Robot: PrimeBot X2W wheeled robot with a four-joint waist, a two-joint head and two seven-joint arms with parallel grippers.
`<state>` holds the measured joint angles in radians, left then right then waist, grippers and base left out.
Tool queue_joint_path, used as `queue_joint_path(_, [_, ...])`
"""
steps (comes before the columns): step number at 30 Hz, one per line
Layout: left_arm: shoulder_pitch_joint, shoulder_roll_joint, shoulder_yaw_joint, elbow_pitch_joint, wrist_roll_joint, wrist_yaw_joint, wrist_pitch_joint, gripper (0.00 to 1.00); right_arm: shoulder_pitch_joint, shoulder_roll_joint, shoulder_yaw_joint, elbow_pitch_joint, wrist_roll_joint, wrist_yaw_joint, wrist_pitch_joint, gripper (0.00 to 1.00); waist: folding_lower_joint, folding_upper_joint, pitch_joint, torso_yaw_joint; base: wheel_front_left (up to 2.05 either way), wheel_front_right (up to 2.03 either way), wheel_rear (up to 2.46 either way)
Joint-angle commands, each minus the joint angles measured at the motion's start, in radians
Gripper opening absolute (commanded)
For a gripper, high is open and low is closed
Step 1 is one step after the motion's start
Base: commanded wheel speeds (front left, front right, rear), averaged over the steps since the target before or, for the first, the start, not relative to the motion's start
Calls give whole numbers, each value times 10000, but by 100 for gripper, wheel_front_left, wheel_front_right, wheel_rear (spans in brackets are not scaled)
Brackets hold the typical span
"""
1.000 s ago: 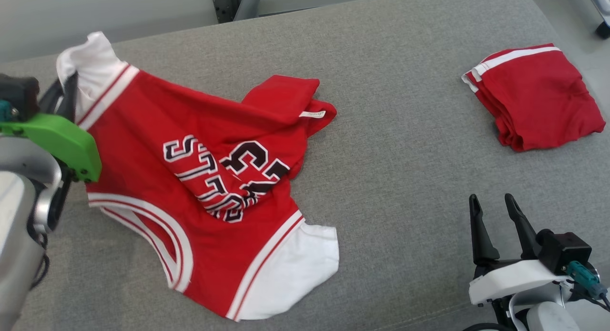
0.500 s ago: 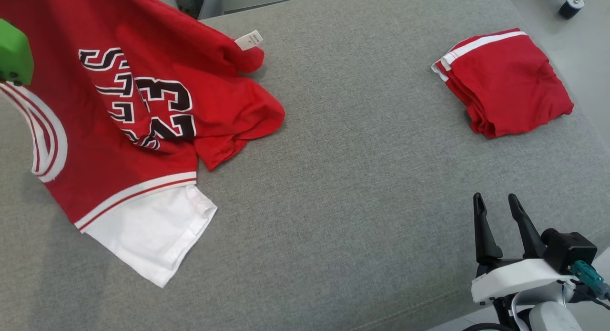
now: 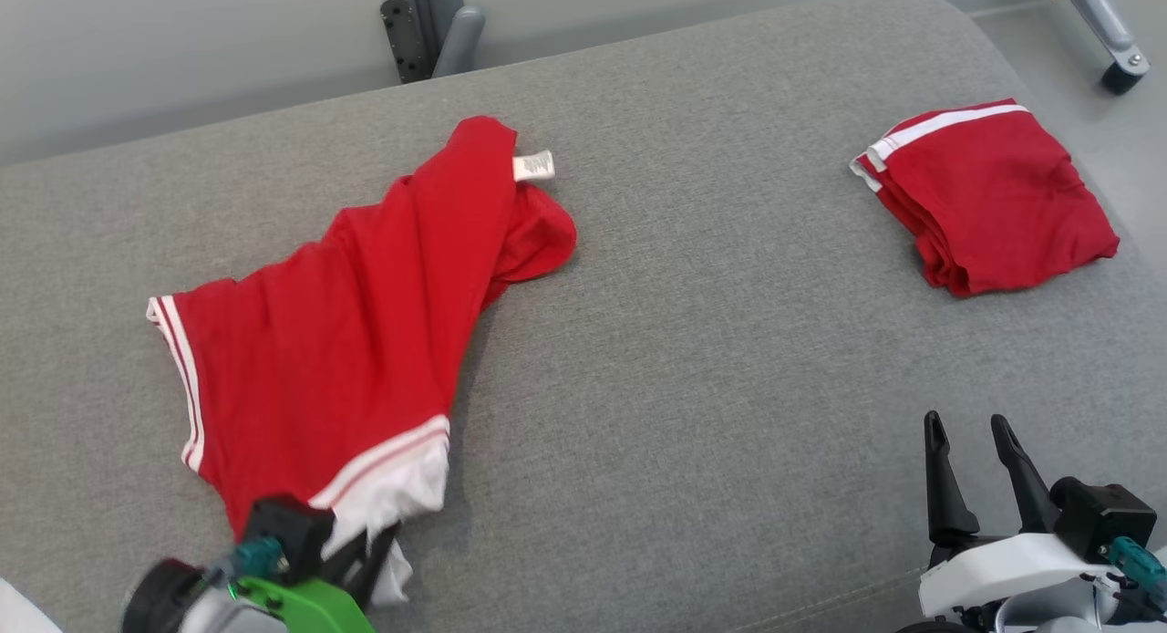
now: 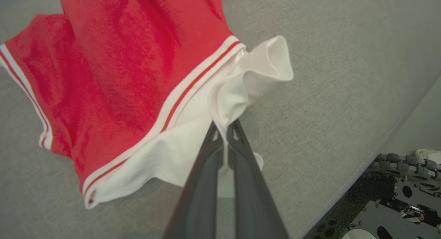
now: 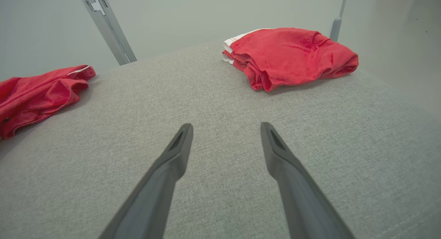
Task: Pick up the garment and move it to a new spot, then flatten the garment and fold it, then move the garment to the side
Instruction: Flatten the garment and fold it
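pinching white edge of garment [image 3: 346, 341], left gripper [image 4: 224, 128] is sitting low; garment is lying diagonally, pointing far-right; right gripper [image 3: 966, 423] is gaping.

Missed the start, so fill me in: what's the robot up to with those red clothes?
The left gripper is shut on the red jersey, pinching it at its white end. The jersey lies rumpled on the grey padded surface, plain side up, not yet flattened or folded. The right gripper is open over bare padding at the near right, holding nothing. A folded red garment sits at the far right.
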<state>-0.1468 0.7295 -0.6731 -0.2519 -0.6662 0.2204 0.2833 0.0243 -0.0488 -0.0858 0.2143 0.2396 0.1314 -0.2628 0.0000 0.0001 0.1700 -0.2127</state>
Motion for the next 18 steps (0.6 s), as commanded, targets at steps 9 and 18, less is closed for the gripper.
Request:
queue_joint_path(9, [1292,-1184,-1007,2338,-411,-397,-802,0,-309,-29,21,115,-348,-15,-25,100,0,-1,12,1249,0,0,0])
queue_joint_path(18, [680,-2041,-613,4299,-427,-668,-2320,87,-200,-32,91,213,-463,-15,-25,100,0,-1,-144,1595,0,0,0])
